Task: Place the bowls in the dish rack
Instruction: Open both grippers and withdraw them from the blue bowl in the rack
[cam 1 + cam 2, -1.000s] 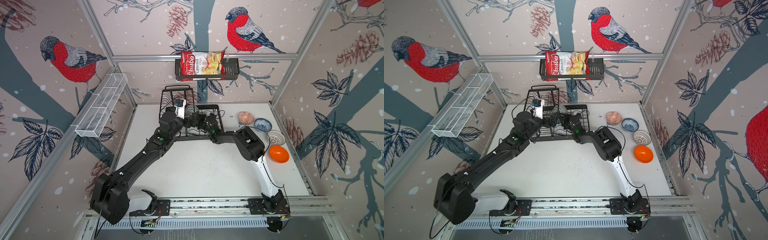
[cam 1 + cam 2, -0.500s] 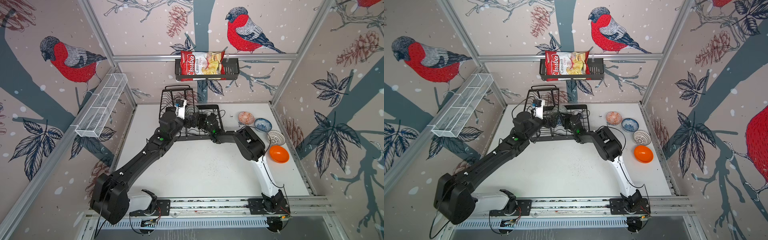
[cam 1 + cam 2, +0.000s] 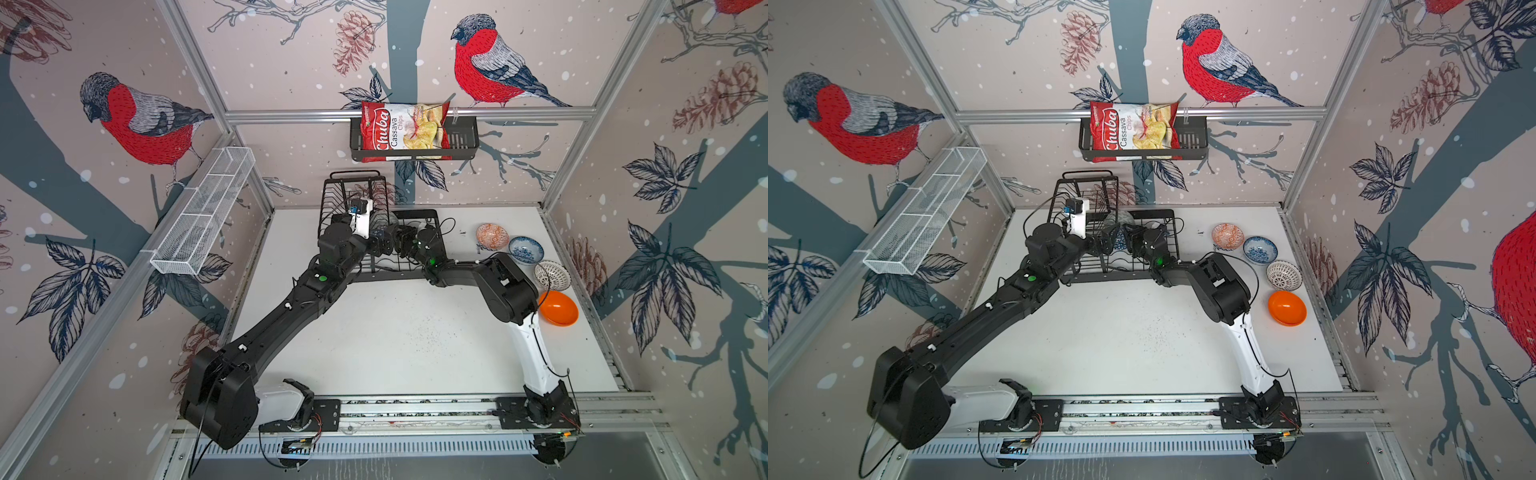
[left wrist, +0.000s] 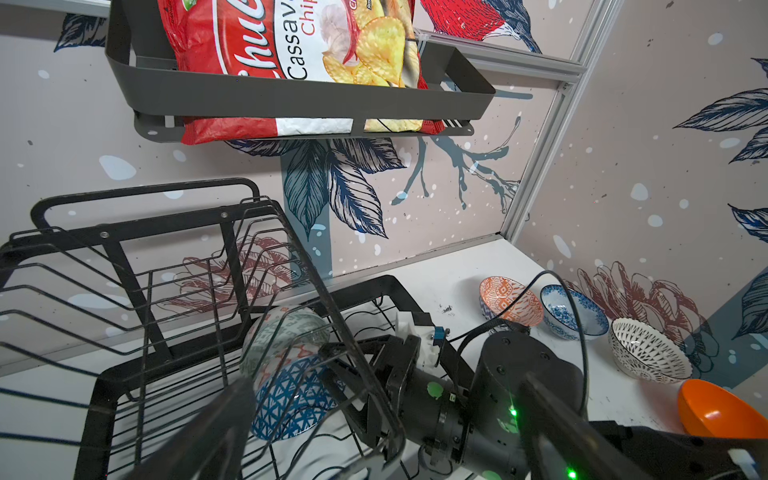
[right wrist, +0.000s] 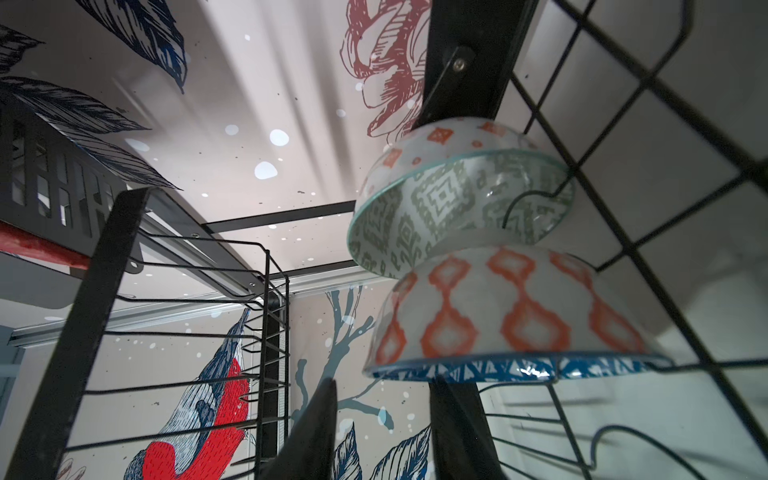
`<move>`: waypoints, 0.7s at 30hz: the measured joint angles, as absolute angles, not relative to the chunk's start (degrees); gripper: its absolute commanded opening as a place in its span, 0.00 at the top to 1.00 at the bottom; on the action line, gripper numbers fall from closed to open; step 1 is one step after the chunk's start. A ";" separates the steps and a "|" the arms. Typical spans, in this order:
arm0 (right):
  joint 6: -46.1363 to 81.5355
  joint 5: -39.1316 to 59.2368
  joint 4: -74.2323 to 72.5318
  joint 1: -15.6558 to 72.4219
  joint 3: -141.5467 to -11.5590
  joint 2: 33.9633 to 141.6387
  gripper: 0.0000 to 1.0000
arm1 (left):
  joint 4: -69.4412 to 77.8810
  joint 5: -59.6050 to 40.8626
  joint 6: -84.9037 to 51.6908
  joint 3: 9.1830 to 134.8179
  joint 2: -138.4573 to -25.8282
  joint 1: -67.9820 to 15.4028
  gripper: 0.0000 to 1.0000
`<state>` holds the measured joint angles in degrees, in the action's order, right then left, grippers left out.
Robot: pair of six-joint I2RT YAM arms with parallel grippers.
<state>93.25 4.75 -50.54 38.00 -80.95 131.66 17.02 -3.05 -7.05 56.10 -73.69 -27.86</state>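
Top view: salmon-orange bowl (image 3: 492, 236), blue-white bowl (image 3: 525, 249), white lattice bowl (image 3: 552, 275), glossy orange bowl (image 3: 558, 308) on white table (image 3: 395, 332), right of black wire dish rack (image 3: 415, 212). Left wrist view: left fingers (image 4: 216, 424) spread, empty. Right wrist view: grey-green bowl (image 5: 449, 208), dark blue bowl (image 5: 511, 324) on edge in rack; right fingers (image 5: 316, 432) parted, empty.

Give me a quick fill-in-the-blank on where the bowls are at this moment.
1. ____ bowls stand on the table, outside the rack.
2. The grey-green bowl and the dark blue bowl lie in the rack's ____ tier.
3. The plain bowl on the table is ____.
4. The wall basket holds a bag of ____.

Missing words: four; lower; orange; chips.
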 measured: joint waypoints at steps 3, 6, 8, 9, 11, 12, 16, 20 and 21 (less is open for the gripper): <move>92.88 4.78 -50.54 37.91 -79.70 130.52 0.57 | 17.28 -3.22 -7.27 55.92 -73.38 -27.86 0.03; 92.44 4.78 -50.54 37.80 -77.84 128.95 0.53 | 17.39 -3.40 -7.49 55.88 -73.21 -27.86 0.03; 91.61 4.78 -50.54 37.65 -76.27 127.66 0.50 | 17.39 -3.62 -7.64 55.83 -73.17 -27.86 0.03; 91.55 4.93 -50.54 37.50 -75.05 126.67 0.48 | 17.50 -3.99 -7.70 55.72 -73.12 -27.86 0.03; 91.13 4.97 -50.43 37.08 -72.93 124.66 0.42 | 17.74 -4.32 -8.21 55.53 -73.10 -27.86 0.03; 90.45 4.95 -50.35 36.82 -71.70 123.37 0.38 | 17.76 -4.45 -8.62 55.48 -73.12 -27.86 0.03; 87.88 4.95 -49.21 35.38 -66.87 117.08 0.24 | 17.80 -4.93 -9.19 55.51 -73.43 -27.86 0.03; 83.72 5.02 -46.04 33.61 -63.00 110.41 0.05 | 17.89 -6.48 -10.26 56.14 -74.52 -27.86 0.03; 82.67 5.17 -45.01 33.06 -62.04 108.71 0.00 | 17.47 -7.18 -10.37 56.84 -75.31 -27.86 0.03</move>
<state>82.67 5.17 -45.01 33.06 -62.04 108.71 17.47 -7.18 -10.37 56.84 -75.31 -27.86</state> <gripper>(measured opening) 0.931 0.973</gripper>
